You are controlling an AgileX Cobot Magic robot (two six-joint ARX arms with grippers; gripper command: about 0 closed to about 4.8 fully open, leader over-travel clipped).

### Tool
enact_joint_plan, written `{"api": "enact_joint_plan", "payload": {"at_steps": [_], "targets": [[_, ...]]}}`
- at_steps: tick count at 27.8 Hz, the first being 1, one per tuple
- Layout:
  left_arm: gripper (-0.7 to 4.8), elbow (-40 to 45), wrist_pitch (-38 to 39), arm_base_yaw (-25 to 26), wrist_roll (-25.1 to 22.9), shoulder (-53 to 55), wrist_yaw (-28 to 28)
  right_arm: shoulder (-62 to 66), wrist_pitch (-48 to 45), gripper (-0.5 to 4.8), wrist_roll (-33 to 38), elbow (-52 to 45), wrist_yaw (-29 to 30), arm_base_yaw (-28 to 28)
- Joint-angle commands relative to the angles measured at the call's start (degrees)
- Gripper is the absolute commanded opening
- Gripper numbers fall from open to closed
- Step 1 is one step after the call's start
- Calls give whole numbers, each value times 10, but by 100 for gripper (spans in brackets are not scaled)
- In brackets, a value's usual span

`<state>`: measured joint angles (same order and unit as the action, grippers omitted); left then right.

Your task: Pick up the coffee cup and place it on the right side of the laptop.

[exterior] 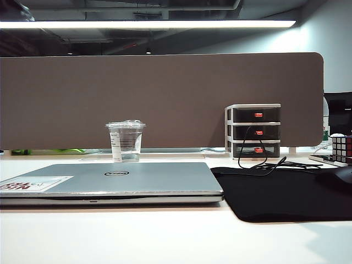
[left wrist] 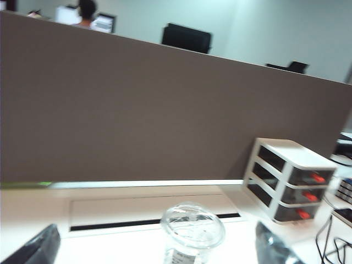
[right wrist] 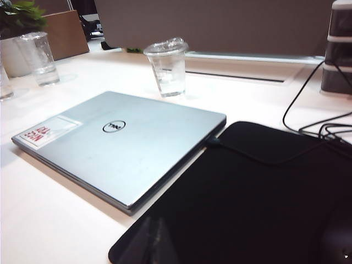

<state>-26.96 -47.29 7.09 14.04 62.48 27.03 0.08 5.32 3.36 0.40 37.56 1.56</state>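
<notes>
The coffee cup (exterior: 125, 141), clear plastic with a flat lid and a white label, stands upright on the white table just behind the closed silver laptop (exterior: 110, 181). In the left wrist view the coffee cup (left wrist: 192, 231) stands close ahead between the two widely spread fingers of my open left gripper (left wrist: 155, 245), nearer the finger on the drawer side; nothing is held. The right wrist view shows the laptop (right wrist: 121, 143) and the coffee cup (right wrist: 166, 66) beyond it. My right gripper (right wrist: 165, 245) hangs over the black mat (right wrist: 247, 198); its dark fingers blend into the mat. Only my left gripper appears in the exterior view, at the top left corner.
A black mat (exterior: 275, 192) lies right of the laptop, with cables (exterior: 264, 162) across its back edge. A three-drawer unit (exterior: 253, 131) stands behind it against the brown partition (exterior: 165, 99). A Rubik's cube (exterior: 341, 147) sits at the far right. Two clear glasses (right wrist: 38, 58) stand beyond the laptop's stickered corner.
</notes>
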Motion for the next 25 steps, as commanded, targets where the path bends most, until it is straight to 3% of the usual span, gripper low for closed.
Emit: {"api": "enact_joint_plan", "payload": {"at_steps": [1, 4, 8, 12, 16, 25], "targets": [[479, -1, -90, 1, -6, 52, 28, -1, -3, -1, -3, -4, 0, 0], [479, -2, -121, 1, -9, 100, 41, -1, -4, -1, -3, -4, -1, 0], [479, -3, -170, 1, -54, 188, 78, -1, -3, -1, -3, -4, -1, 0], [479, -27, -171, 1, -69, 244, 85, -1, -4, -1, -3, -4, -1, 0], [479, -78, -171, 1, -90, 311, 144, -1, -4, -1, -3, -4, -1, 0], [479, -211, -170, 0, -94, 446, 190, -1, -4, -1, -4, -4, -1, 0]]}}
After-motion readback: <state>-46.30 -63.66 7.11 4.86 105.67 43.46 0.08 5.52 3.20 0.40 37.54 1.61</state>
